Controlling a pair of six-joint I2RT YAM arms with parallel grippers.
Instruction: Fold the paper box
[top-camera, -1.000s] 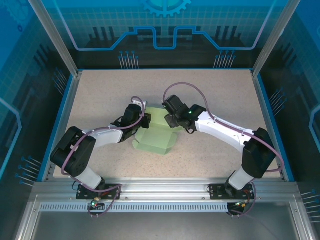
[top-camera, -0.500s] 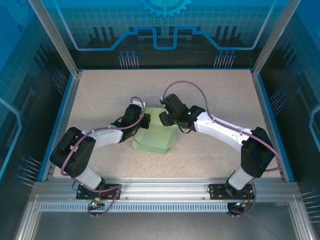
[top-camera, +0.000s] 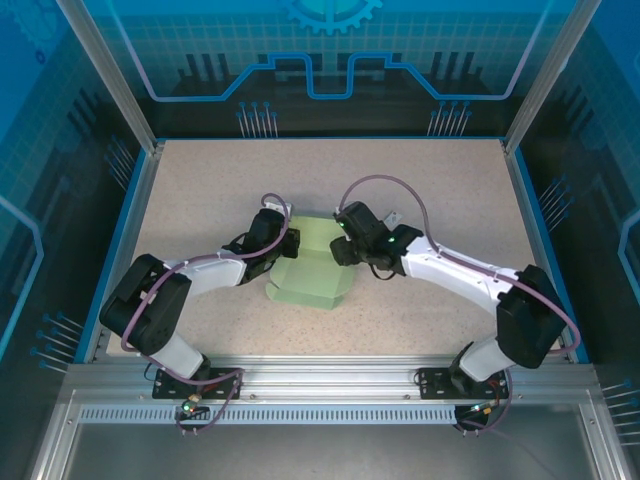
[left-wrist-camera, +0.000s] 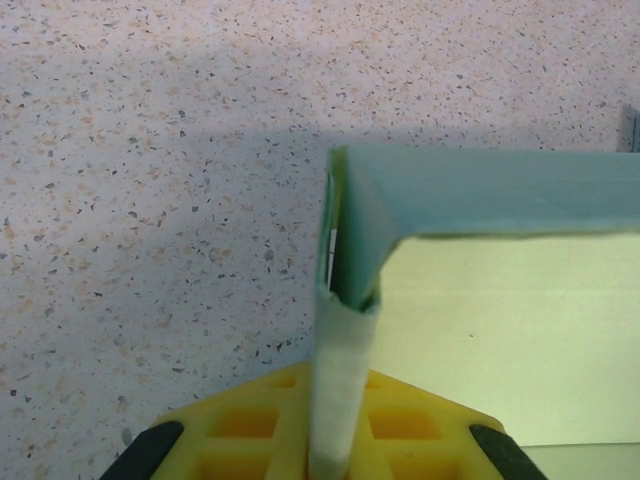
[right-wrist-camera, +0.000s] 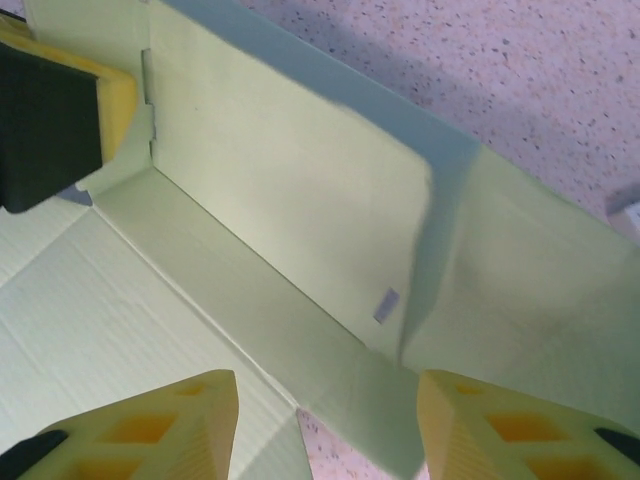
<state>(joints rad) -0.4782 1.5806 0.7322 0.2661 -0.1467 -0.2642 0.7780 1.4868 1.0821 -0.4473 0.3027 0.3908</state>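
Fold in progress: the paper box (top-camera: 312, 280), a pale green card sheet partly raised into shape, lies near the middle of the speckled surface (top-camera: 430, 190), between the robot's two hands. The left hand (top-camera: 287, 247) is clenched on the box's left end. Its wrist camera shows a narrow upright strip (left-wrist-camera: 340, 380) of card pinched between yellow fingers (left-wrist-camera: 240, 415), at the corner where a long wall (left-wrist-camera: 480, 190) stands up and runs off to the right above the flat base panel (left-wrist-camera: 500, 340). The right hand (top-camera: 338, 248) hovers over the box's right side with its jaws apart, grasping nothing. Its two yellow fingers (right-wrist-camera: 150, 430) sit on either side of the crease where the raised wall meets the base panel. Seen from the right wrist, the wall stands along the far edge and a further flap (right-wrist-camera: 530, 300) bends away on the right. A tiny pale tag (right-wrist-camera: 385, 305) sits low on the wall's inner face, near the fold. One black-and-yellow finger of the left hand shows at the upper left, pressed against the wall's end.
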